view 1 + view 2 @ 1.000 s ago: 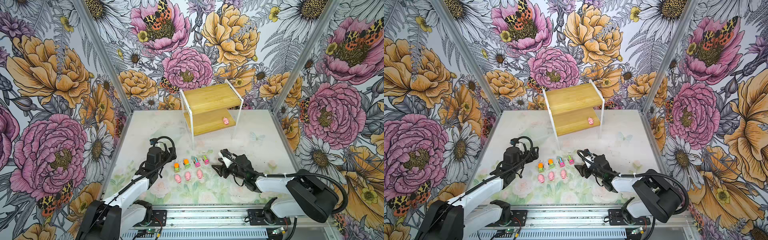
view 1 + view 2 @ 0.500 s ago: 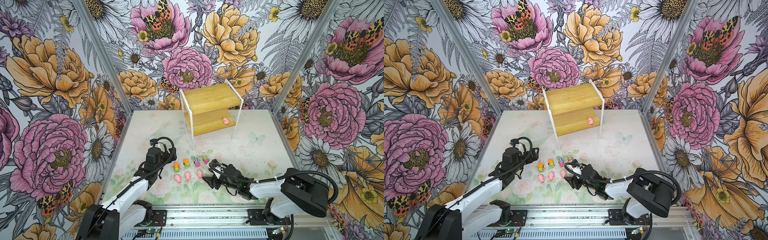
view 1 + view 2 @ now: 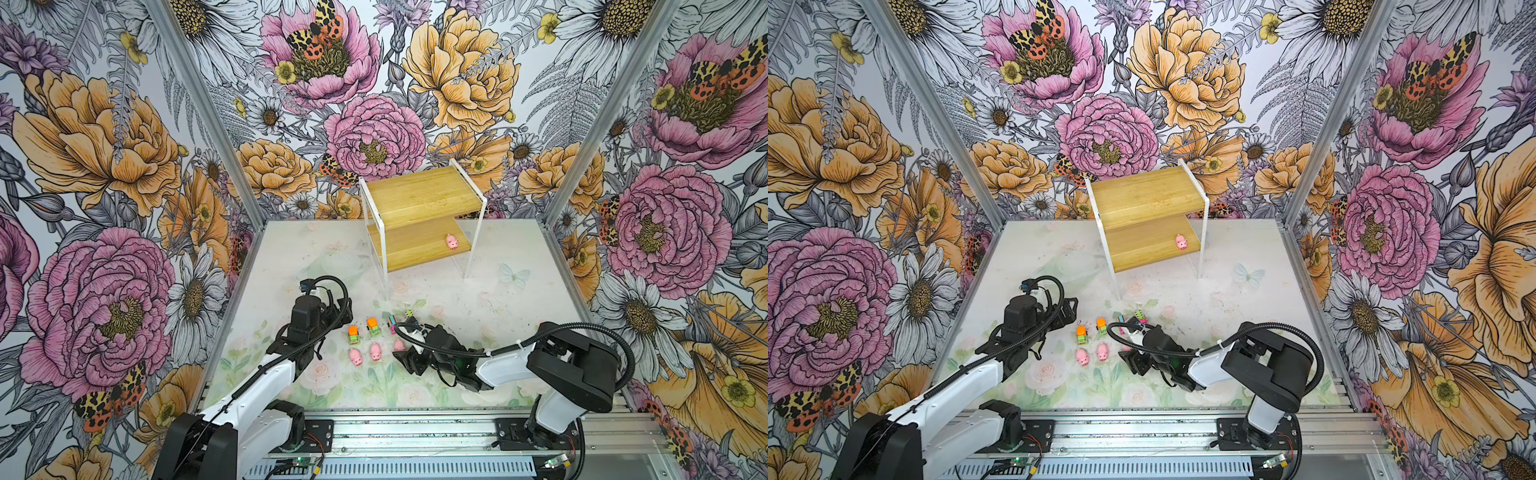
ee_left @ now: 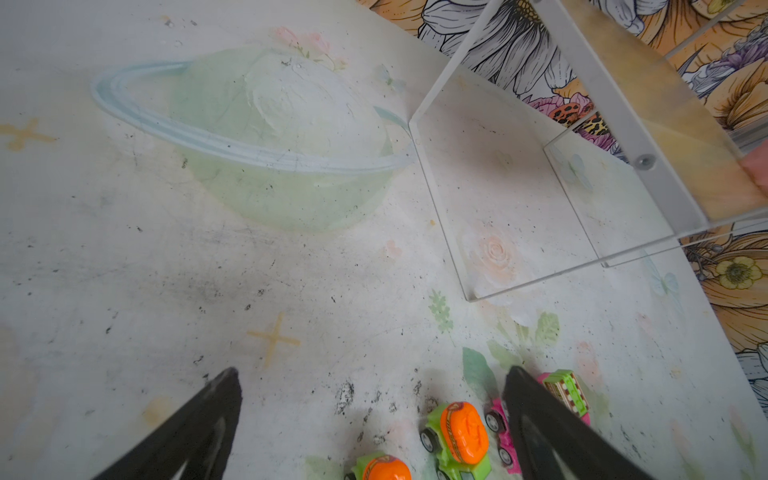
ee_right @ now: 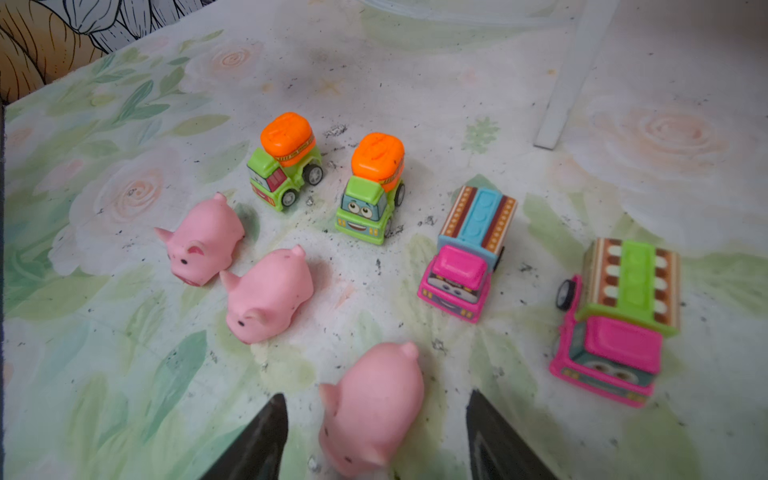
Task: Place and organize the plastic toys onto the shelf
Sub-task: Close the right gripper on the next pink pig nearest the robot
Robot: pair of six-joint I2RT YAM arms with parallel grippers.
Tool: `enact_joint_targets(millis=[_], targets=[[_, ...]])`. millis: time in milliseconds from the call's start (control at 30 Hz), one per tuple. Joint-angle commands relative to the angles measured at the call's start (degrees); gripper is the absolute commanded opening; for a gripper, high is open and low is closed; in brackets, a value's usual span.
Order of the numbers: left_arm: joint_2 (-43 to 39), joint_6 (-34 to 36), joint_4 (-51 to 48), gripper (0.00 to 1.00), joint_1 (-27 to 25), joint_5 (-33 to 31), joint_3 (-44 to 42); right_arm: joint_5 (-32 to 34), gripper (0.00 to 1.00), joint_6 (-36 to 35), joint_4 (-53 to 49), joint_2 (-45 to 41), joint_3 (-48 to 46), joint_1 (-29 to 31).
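While both hands hang low over the tabletop (image 3: 478,299), the toys count out at eight: four pigs and four trucks.

One pig is on the shelf (image 3: 419,195). This shelf pig (image 3: 451,241) stands on the lower board near its right end, body lying front to back. Its snout seems to face the front edge, though it is too small to be sure.

Three pigs lie on the tabletop in a row just in front of the trucks: the left pig (image 5: 203,241), the middle pig (image 5: 268,291) and the right pig (image 5: 372,407). Each has its long axis front to back and its snout toward the arms' side. The left and middle pigs nearly touch.

Behind them stand the four trucks, all upright on their wheels with their cabs toward the arms' side. Two are green with orange tops: the left green truck (image 5: 286,162), turned a little leftward, and the right green truck (image 5: 374,187). Two are pink: the blue-topped truck (image 5: 469,253) and, rightmost, the green-topped truck (image 5: 615,324).

The right hand (image 5: 376,409) is spread, one finger on each side of the right pig with tabletop showing on both sides, so it grips nothing. The left hand (image 4: 372,370), left of the trucks, is also spread wide and holds nothing.
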Motion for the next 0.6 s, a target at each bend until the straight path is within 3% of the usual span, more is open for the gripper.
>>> enact_joint_targets(millis=[0, 233, 567], targets=[[-1.6, 0.7, -1.2, 0.99, 0.6, 0.3, -0.5, -1.4, 0.67, -1.1, -2.0, 2.2, 2.3, 0.2], [-1.6, 1.0, -1.9, 0.99, 1.2, 0.3, -0.2, -4.5, 0.61, -1.5, -2.5, 4.1, 3.6, -1.3], [-1.7, 0.8, -2.4, 0.99, 1.4, -0.1, 0.1, -11.1, 0.38, -3.3, -1.4, 4.8, 3.1, -3.3]])
